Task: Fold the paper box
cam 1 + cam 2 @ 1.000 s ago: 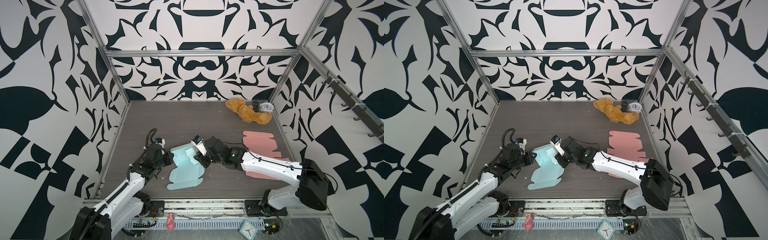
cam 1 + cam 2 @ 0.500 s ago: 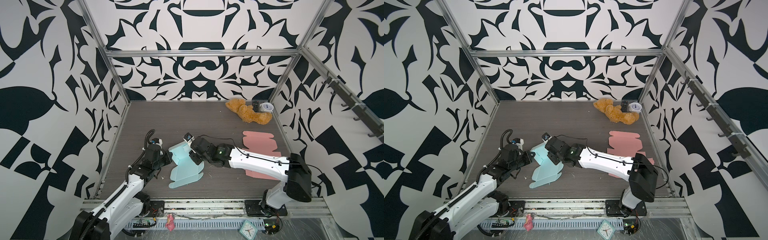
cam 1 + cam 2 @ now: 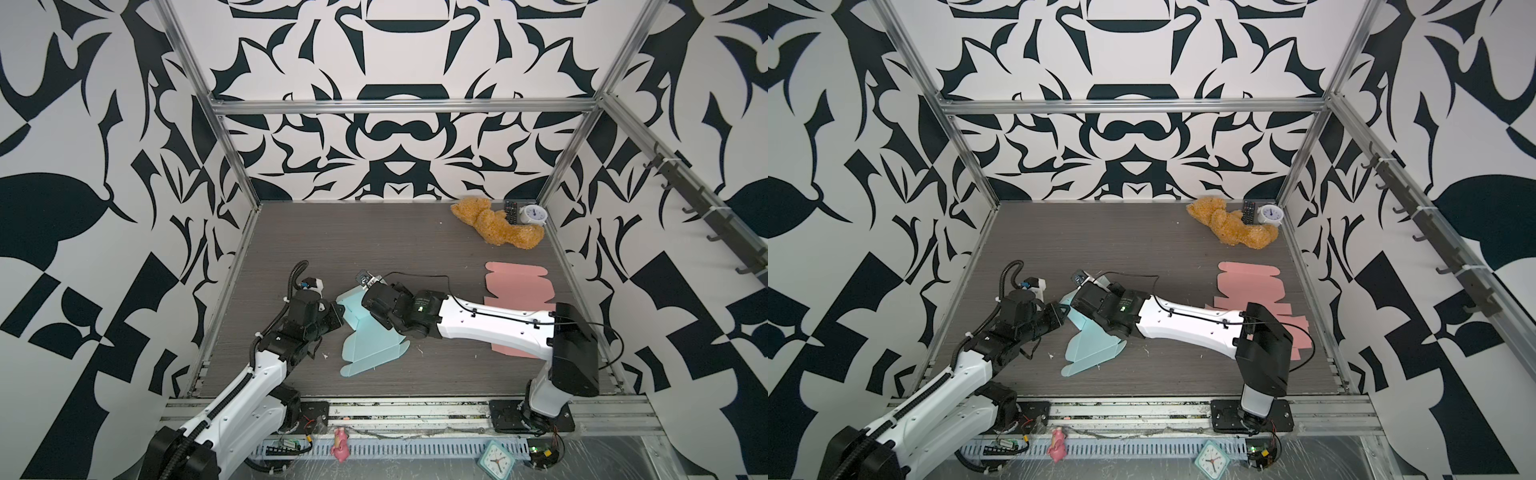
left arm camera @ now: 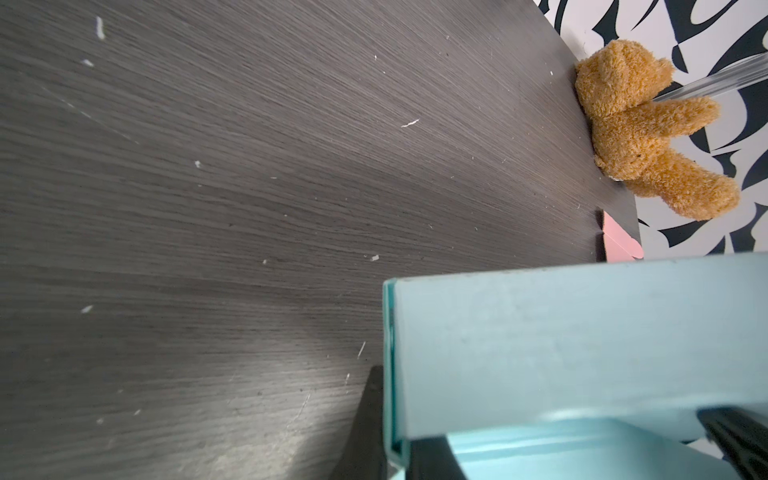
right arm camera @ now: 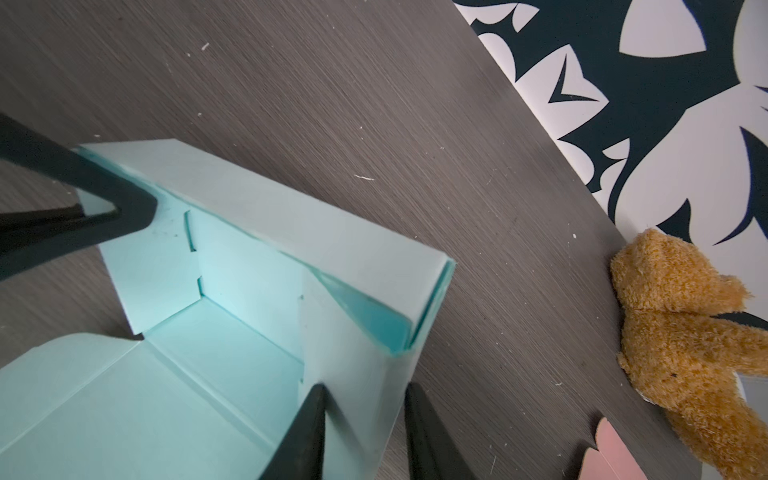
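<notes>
right wrist view shows the paper box half made. it is pale teal card with one long wall stood up and doubled over, a corner formed at the right of that frame, and the rest of the sheet lying flat toward the lower left. in both top views it sits low and left of centre on the worktop, between the two arms.

the left end effector is pressed together on the far end of the raised wall, at the upper left of the right wrist frame. the left wrist view also shows card between its fingers. the right end effector stands spread at lower centre, one finger inside the box and one outside, astride the wall beside the folded corner. i see no bite on the card yet.

i judge the step in hand to be setting that wall. to do it well i would hold the left pinch as the anchor and close the right fingers on the crease, not mid-panel. then i would roll the wall over gently, so the thin card neither buckles nor drags.

further out, a flat pink blank lies at right, partly under the right arm. a teddy bear, a remote and a white alarm clock sit in the upper right corner.

i can read no brand, label or print on the box. the remote's keys and the clock's dial are too small to read.
</notes>
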Action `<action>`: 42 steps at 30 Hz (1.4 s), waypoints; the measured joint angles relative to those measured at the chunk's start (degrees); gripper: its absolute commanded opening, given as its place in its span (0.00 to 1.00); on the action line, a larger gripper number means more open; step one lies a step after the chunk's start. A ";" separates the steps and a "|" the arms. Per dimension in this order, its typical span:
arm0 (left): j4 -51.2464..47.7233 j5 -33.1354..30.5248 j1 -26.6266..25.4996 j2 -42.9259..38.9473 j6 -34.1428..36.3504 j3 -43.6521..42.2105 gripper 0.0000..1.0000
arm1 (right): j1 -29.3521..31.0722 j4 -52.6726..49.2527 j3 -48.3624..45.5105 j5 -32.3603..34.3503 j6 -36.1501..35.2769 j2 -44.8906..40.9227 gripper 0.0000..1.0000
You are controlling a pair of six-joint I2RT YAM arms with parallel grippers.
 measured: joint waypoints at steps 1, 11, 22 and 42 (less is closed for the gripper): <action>-0.11 -0.11 0.00 0.00 -0.07 0.00 0.00 | 0.00 -0.26 0.59 0.83 -0.33 0.70 0.27; -0.13 -0.59 0.02 0.42 -1.11 -1.16 0.00 | 0.26 -3.21 5.31 7.37 -1.97 7.39 0.22; 1.81 -0.15 0.09 2.45 -3.41 -1.51 0.00 | 0.37 -4.44 10.14 14.21 -0.59 12.13 0.07; 4.09 -0.63 0.28 3.63 -4.02 -1.68 0.00 | 2.60 -6.75 11.37 21.33 -1.53 14.38 0.11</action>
